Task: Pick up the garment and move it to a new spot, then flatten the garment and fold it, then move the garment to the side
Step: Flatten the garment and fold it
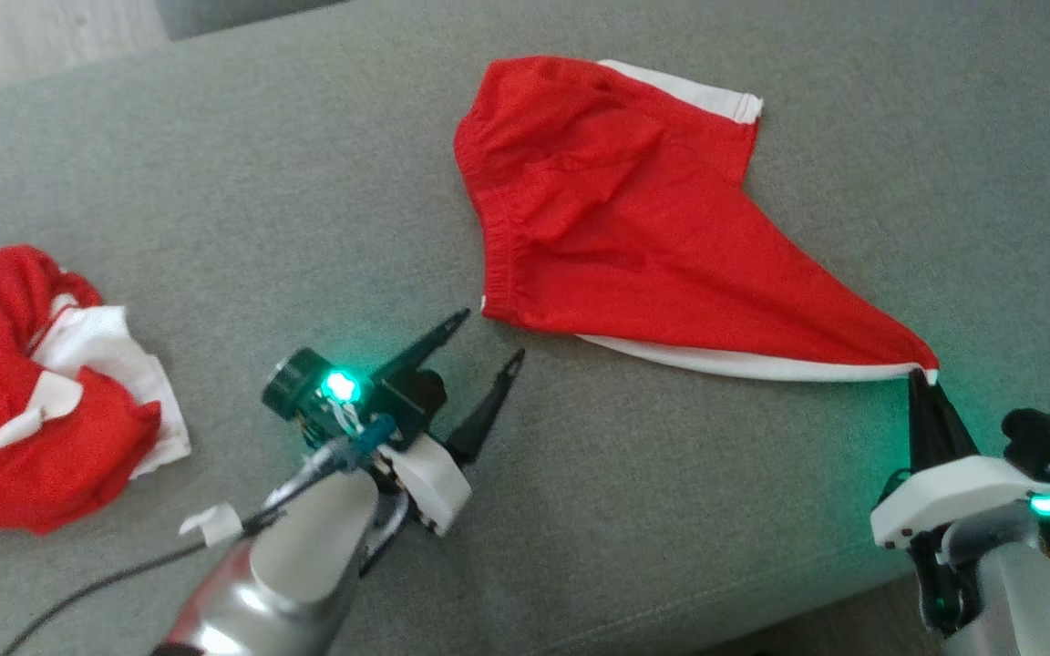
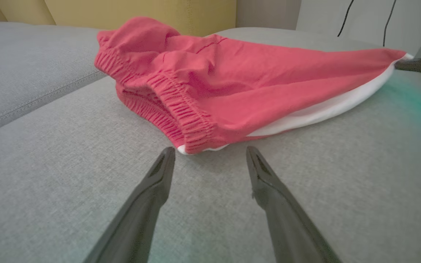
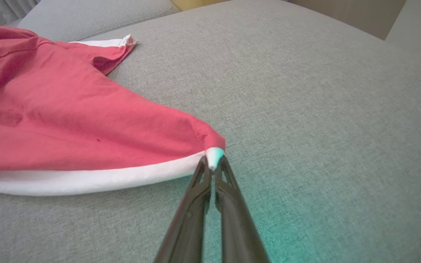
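Observation:
The garment point(image 1: 634, 219) is a pair of red shorts with white trim, lying on the grey sofa cushion, one leg corner stretched toward the lower right. My right gripper point(image 1: 924, 375) is shut on that white-edged corner; in the right wrist view the right gripper point(image 3: 212, 164) pinches the hem tip of the garment point(image 3: 68, 120). My left gripper point(image 1: 491, 339) is open just short of the elastic waistband corner. From the left wrist, the left gripper point(image 2: 210, 155) has its fingers spread with nothing between them, the garment point(image 2: 232, 91) just beyond the tips.
A second crumpled red and white garment point(image 1: 24, 392) lies at the far left of the grey cushion point(image 1: 215, 182). The cushion's front edge runs along the lower right. A seam between cushions point(image 2: 38, 98) and a yellow backrest point(image 2: 141, 11) lie behind.

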Motion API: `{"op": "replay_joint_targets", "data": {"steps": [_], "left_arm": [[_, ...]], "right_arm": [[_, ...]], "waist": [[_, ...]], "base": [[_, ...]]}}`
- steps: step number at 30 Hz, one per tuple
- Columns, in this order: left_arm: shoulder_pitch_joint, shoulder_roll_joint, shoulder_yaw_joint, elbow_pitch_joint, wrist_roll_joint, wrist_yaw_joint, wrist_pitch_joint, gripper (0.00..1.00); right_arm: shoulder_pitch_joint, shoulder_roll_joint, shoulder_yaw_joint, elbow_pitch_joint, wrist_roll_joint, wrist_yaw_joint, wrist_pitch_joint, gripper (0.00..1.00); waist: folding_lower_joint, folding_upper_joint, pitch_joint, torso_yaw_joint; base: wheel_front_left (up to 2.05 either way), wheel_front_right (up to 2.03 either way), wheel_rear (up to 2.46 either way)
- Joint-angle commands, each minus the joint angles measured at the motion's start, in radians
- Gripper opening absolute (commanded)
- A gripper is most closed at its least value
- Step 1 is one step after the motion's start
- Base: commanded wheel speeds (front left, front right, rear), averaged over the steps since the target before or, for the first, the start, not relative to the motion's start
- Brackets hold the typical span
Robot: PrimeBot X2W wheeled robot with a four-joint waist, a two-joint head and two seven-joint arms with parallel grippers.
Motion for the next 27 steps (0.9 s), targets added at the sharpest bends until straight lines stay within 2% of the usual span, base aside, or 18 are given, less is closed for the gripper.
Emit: {"op": "replay_joint_targets", "data": {"steps": [1,7,10,18,27], "left_arm": [[-0.066,0.017,0.015,0.018,0.013,0.002,-0.015,1.00],[-0.138,0.001,-0.023,0.088,0.017,0.002,-0.025,1.00],[-0.160,-0.001,-0.048,0.062,0.010,0.002,-0.027,1.00],[-0.169,0.029,-0.102,-0.003,-0.020,0.002,-0.027,1.00],[-0.220,0.044,-0.171,0.063,-0.043,0.002,-0.027,1.00]], "right_arm": [[-0.035,-0.007,0.031,-0.034,0.011,-0.001,-0.002,0.00],[-0.047,-0.007,0.040,-0.042,0.014,-0.001,-0.001,0.00],[-0.053,-0.007,0.043,-0.048,0.017,-0.001,0.000,0.00],[-0.065,-0.007,0.047,-0.052,0.024,-0.001,0.000,0.00],[-0.082,-0.007,0.070,-0.061,0.042,-0.001,-0.005,0.00]], "waist": [[-0.0002,0.0000,0.029,-0.014],[-0.0002,0.0000,0.047,-0.016],[-0.0002,0.0000,0.056,-0.016],[-0.0002,0.0000,0.076,-0.020],[-0.0002,0.0000,0.100,-0.038]], "base": [[0.00,0.00,0.00],[0.00,0.00,0.00],[0.00,0.00,0.00],[0.00,0.00,0.00],[0.00,0.00,0.00]]}}
